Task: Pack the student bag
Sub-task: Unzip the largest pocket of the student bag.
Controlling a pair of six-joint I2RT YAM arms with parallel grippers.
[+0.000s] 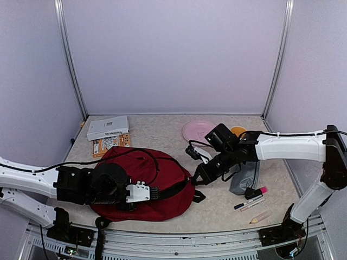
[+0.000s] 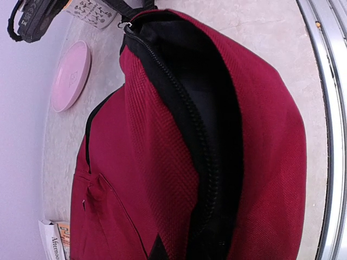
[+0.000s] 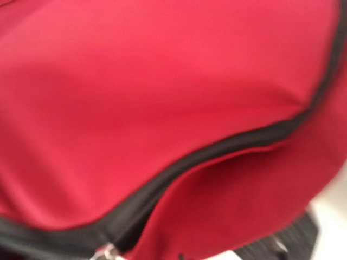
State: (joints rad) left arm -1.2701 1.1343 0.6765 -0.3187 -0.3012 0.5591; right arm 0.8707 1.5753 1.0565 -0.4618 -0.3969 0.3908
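Observation:
The student bag point(image 1: 146, 184), a dark red backpack with black zip trim, lies on the table in front of the left arm. It fills the left wrist view point(image 2: 162, 162), its zip gaping onto a dark inside, and the blurred right wrist view point(image 3: 162, 97). My left gripper point(image 1: 154, 191) lies on the bag's near side, its fingers narrow and together at the black zip trim. My right gripper point(image 1: 196, 177) is at the bag's right edge; its jaws are shut. The left wrist view shows its own dark fingertips at the bottom edge.
A grey pencil pouch point(image 1: 245, 179) lies right of the bag, with a pink highlighter point(image 1: 256, 192), a pen point(image 1: 249, 204) and a small stick point(image 1: 260, 218) near the front. A pink plate point(image 1: 198, 131), a white book point(image 1: 108, 127) and an orange booklet point(image 1: 110, 144) lie behind.

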